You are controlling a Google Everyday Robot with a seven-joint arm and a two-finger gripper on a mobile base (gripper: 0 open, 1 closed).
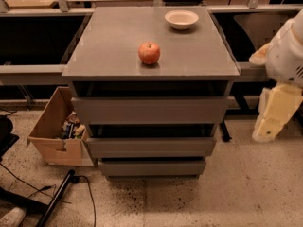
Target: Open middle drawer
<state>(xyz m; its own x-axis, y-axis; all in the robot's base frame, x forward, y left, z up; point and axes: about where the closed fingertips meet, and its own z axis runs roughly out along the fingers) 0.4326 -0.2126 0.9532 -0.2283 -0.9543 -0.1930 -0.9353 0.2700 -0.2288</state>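
Note:
The grey cabinet (113, 46) stands in the middle of the camera view with three handle-less drawers. The middle drawer (151, 146) shows its flat grey front between the taller top drawer (150, 110) and the smaller bottom drawer (152, 168). Its front stands a little behind the top drawer's front, with a dark gap above it. My gripper (265, 130) hangs at the low end of the white and cream arm at the right edge. It is to the right of the cabinet, about level with the top and middle drawers, and touches nothing.
A red apple (149, 53) and a white bowl (181, 19) sit on the cabinet top. An open cardboard box (52, 136) with small items stands on the floor at the cabinet's left. Cables (61, 197) lie on the floor at lower left. Light wooden tables stand behind.

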